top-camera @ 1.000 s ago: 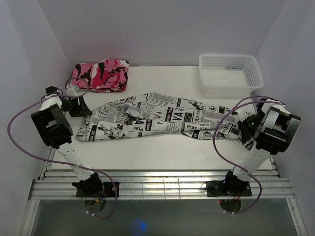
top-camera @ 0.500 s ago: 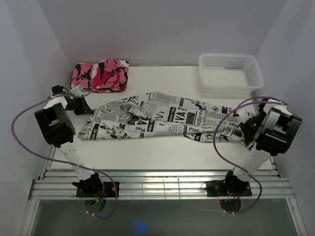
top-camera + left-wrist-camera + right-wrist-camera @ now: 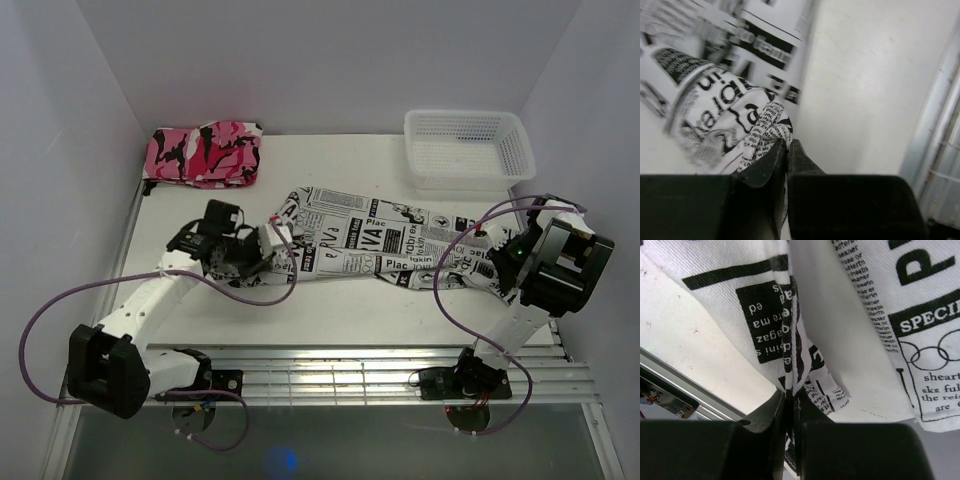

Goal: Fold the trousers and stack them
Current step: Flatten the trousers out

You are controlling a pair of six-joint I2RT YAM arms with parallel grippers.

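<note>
Trousers [image 3: 385,240] printed with black newspaper text are laid lengthwise across the middle of the white tabletop [image 3: 330,305], running from left of centre to the right edge. Most of the cloth is spread flat, with wrinkles and a dip along its near edge.

The left end of the trousers is gathered into a bunch, and this bunch is pinched by the left hand [image 3: 268,243]. In the left wrist view the two dark fingers [image 3: 771,162] are pressed together, and a narrow roll of printed cloth is caught at their tips. The rest of the garment is seen blurred beyond it, with bare tabletop to the right.

The right end is pinched by the right hand [image 3: 497,262], close to the right edge of the tabletop. In the right wrist view the fingers [image 3: 771,416] are closed on a seamed edge of the cloth, and the fabric fans out from that point. A strip of metal rail is visible at the lower left of that view.

A pink, black and white camouflage garment [image 3: 205,153] is folded at the far left corner, well apart from the trousers. A white mesh basket [image 3: 465,150] is set at the far right corner, near the trousers' far edge but not touching it.
</note>
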